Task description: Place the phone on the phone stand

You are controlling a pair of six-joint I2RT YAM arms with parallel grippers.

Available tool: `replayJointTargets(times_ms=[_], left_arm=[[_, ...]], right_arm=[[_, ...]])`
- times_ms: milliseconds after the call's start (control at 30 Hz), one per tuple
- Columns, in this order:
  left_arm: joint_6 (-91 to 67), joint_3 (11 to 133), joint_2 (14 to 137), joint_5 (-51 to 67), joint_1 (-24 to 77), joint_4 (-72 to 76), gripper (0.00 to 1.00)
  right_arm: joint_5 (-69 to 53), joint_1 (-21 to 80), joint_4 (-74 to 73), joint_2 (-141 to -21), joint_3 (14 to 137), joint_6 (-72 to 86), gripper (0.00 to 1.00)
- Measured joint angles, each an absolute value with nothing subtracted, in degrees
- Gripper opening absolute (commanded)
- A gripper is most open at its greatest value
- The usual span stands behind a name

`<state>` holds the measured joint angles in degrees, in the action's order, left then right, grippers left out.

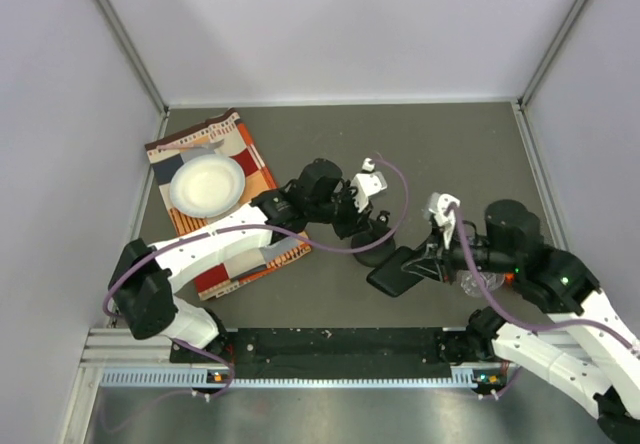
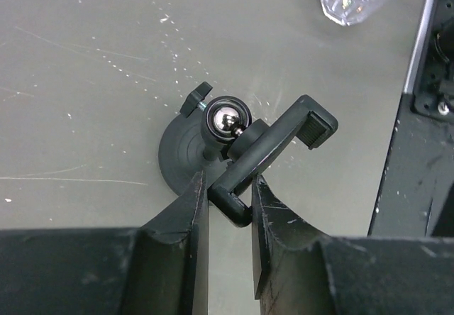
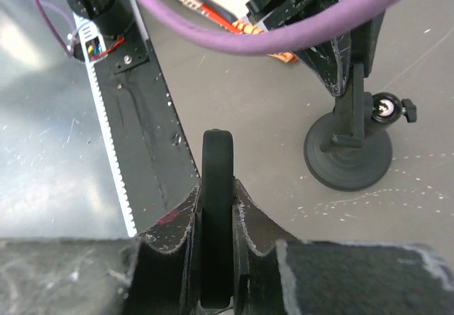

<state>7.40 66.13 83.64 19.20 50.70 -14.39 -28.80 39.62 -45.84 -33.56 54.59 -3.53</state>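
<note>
Top view, upper left: a checked orange, red and cream cloth (image 1: 225, 204) carries a shallow round white bowl (image 1: 207, 184), showing only its smooth white inside. The table (image 1: 450, 154) is matte grey and finely scratched.

Centre: the left gripper (image 2: 227, 184) has its fingers closed on the lower end of the clamp bracket of the stand (image 2: 248, 145). The stand is black plastic, with a ridged disc base flat on the table, a polished metal ball joint and a small side knob. In the left wrist view the bracket bar slants from lower left to upper right.

Right of centre: the phone (image 3: 217, 152), a thin glossy black slab with rounded edges, is clamped between the fingers of the right gripper (image 3: 216, 189), edge-on to the wrist camera. In the top view it sits just right of the stand, its long axis running lower left to upper right.

Far right: a clear faceted cup (image 1: 478, 282); its contents cannot be told.
</note>
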Motion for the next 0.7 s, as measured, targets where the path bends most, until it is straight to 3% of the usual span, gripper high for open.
replayJointTargets(times_ms=[100,133,200,333,500,600,700], left_arm=[[10.33,67.55,83.64,20.69,50.59,-17.91,0.01],[10.96,67.88,83.64,20.86,50.43,-18.72,0.08],[11.79,68.14,83.64,21.43,50.00,-19.44,0.27],[11.05,68.12,83.74,21.32,48.53,-19.81,0.76],[5.50,67.40,82.26,21.34,46.68,-19.31,0.75],[0.64,62.92,76.36,21.04,46.63,-16.32,0.66],[-4.21,58.48,69.91,18.94,47.16,-13.58,0.65]], right_arm=[[-30.85,39.62,-45.82,-37.28,54.59,-4.64,0.00],[-31.24,39.62,-45.89,-38.00,54.59,-4.95,0.00],[-31.75,39.62,-45.84,-37.80,54.59,-4.97,0.00],[-32.36,39.62,-45.84,-34.70,54.59,-4.51,0.00],[-32.67,39.62,-45.89,-30.28,54.59,-2.74,0.00],[-32.45,39.62,-45.95,-28.88,54.59,-1.67,0.00],[-31.51,39.62,-46.17,-28.21,54.59,-0.32,0.00]])
